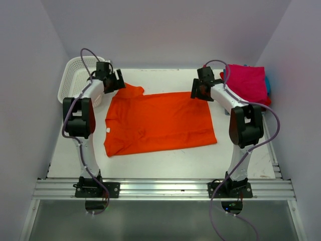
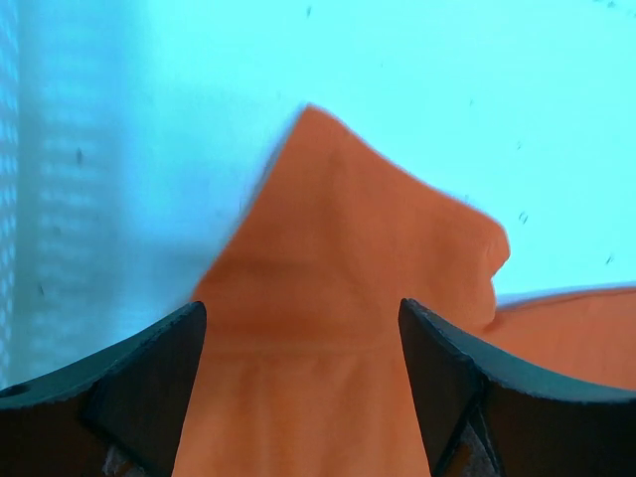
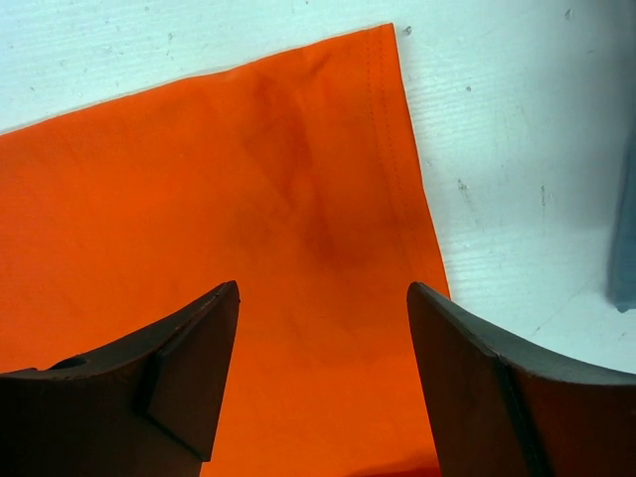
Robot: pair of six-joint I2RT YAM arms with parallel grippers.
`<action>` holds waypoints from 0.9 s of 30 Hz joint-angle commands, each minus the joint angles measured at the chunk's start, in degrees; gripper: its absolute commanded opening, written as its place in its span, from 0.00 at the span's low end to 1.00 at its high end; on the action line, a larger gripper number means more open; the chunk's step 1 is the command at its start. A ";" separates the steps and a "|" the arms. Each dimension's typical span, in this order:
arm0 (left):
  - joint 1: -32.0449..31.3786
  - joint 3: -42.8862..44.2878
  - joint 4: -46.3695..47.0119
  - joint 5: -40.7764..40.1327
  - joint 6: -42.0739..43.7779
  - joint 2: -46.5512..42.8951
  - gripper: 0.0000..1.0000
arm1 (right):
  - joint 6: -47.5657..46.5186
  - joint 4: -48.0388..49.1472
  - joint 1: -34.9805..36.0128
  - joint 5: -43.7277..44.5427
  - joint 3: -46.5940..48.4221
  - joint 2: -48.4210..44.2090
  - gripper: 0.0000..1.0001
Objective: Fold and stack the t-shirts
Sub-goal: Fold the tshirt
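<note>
A bright orange t-shirt (image 1: 158,123) lies spread flat in the middle of the table, collar to the left. My left gripper (image 1: 119,80) is open over its far sleeve (image 2: 348,268), with nothing between the jaws but the cloth below. My right gripper (image 1: 196,90) is open over the shirt's far hem corner (image 3: 328,149), also empty. A stack of folded shirts sits at the far right: magenta-pink (image 1: 248,80) on top, red edges and a bit of light blue (image 1: 268,84) below.
A white plastic lattice basket (image 1: 75,75) stands at the far left corner, just behind my left arm. A metal rail (image 1: 160,188) runs along the table's near edge. The walls close in on both sides.
</note>
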 commanded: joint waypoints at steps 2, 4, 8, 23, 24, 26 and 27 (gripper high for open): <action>0.88 9.41 1.56 3.56 3.82 5.10 0.81 | -1.85 0.93 -0.44 0.70 3.49 0.18 0.72; 0.88 12.32 1.64 5.40 4.09 7.66 0.81 | -2.11 0.84 -0.52 0.70 4.11 0.80 0.72; 0.88 13.56 6.64 8.57 4.26 9.86 0.80 | -2.81 1.37 -0.79 0.61 4.81 2.30 0.72; 0.88 22.61 7.09 6.90 5.23 19.61 0.78 | -2.73 4.62 -2.63 -0.53 -0.55 0.37 0.69; 0.88 23.13 6.92 7.51 4.97 20.40 0.78 | -2.64 4.71 -2.81 -0.53 -0.99 0.28 0.66; 0.88 22.97 7.53 8.65 3.66 20.76 0.77 | -2.55 4.80 -3.07 -0.53 -1.08 0.54 0.59; 0.88 22.70 7.97 9.09 3.21 21.02 0.77 | -2.47 4.71 -3.33 -0.62 -0.82 0.80 0.56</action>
